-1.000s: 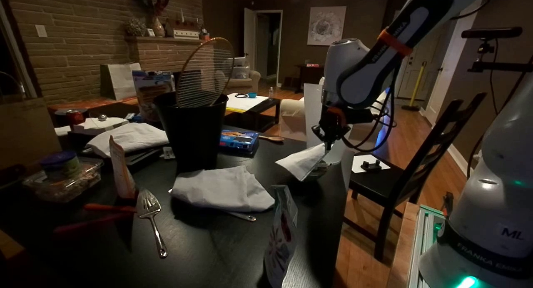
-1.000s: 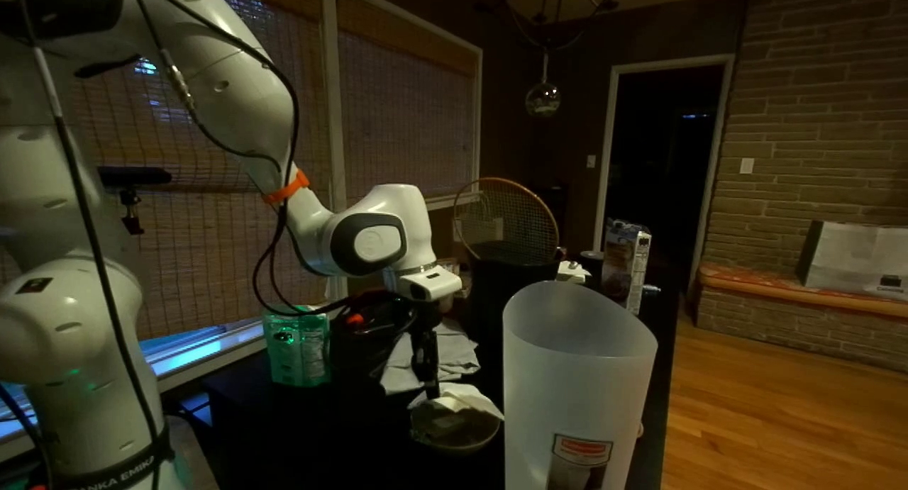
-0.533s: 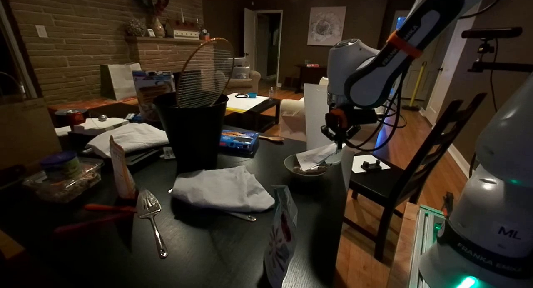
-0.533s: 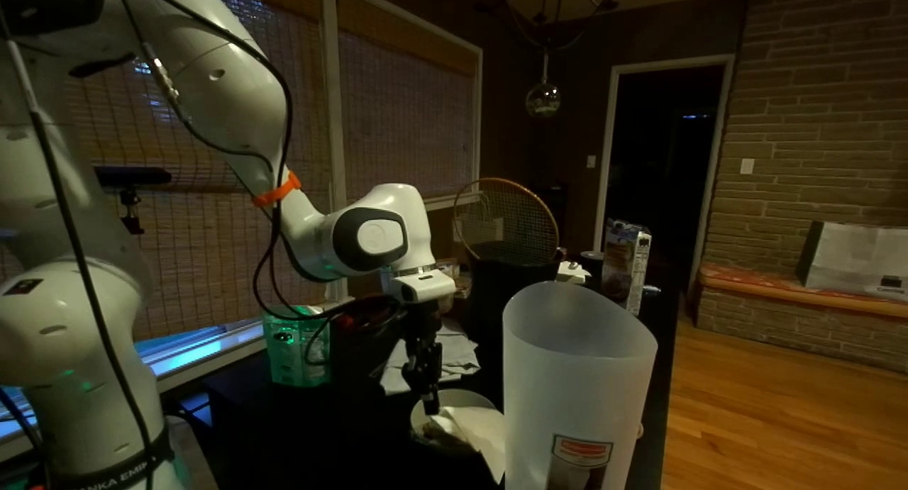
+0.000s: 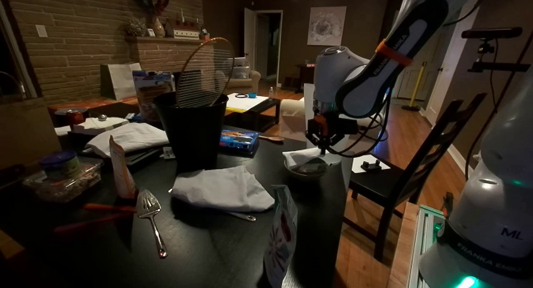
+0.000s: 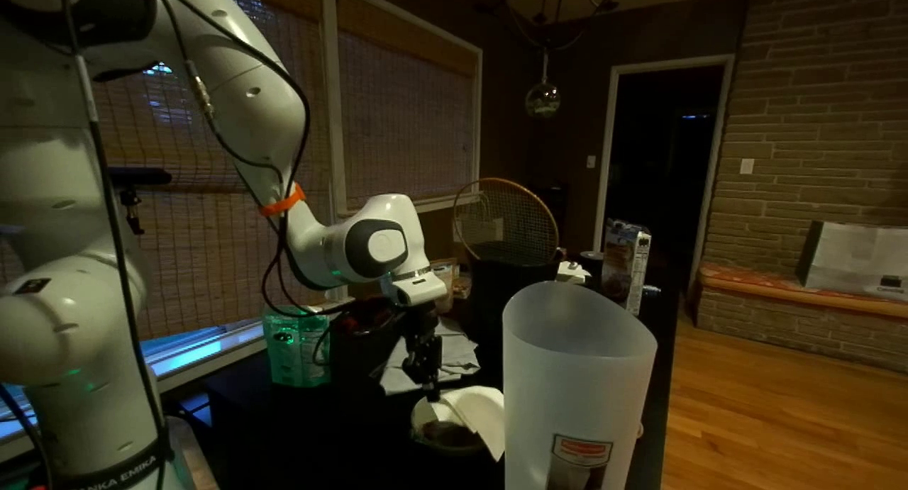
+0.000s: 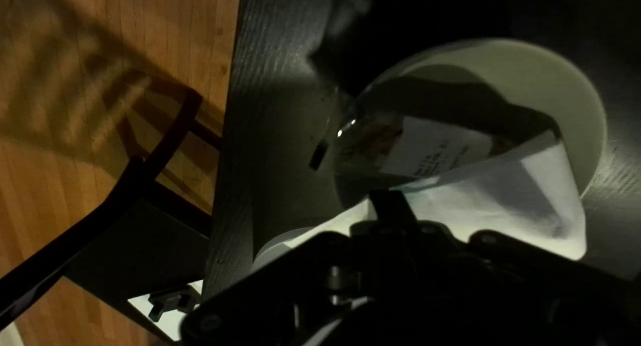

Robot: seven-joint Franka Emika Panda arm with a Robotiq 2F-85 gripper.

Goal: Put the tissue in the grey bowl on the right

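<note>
a broad black wooden tabletop [image 5: 208, 254] carries most of the things here, and a white robot arm [image 5: 362, 88] with black panels bends down over one end of it. just beside the tabletop stands a black ladder-backed wooden chair [image 5: 389, 190]. in an exterior view, a tall frosted plastic bin [image 6: 574, 405] with a slanted rim stands upright. apart from it, a tall black tapered bucket [image 5: 189, 133] holds an orange-framed racket [image 5: 206, 73], tilted, its strung head well above the rim. a rumpled pale grey-white cloth [image 5: 220, 190] lies near the bucket. the black metal claw [image 7: 392, 203] points down, its fingers pressed together; below it, near the bin, sits a shallow round grey bowl [image 7: 576, 90] with a lighter rim. pinched between the claw's tips is a thin white paper tissue [image 7: 491, 201]. the tissue stretches over the bowl, hiding part of the rim in the wrist view, one corner reaching past it; whether it rests on the bowl, i cannot tell. inside the bowl shows a white printed label [image 7: 440, 145].
</note>
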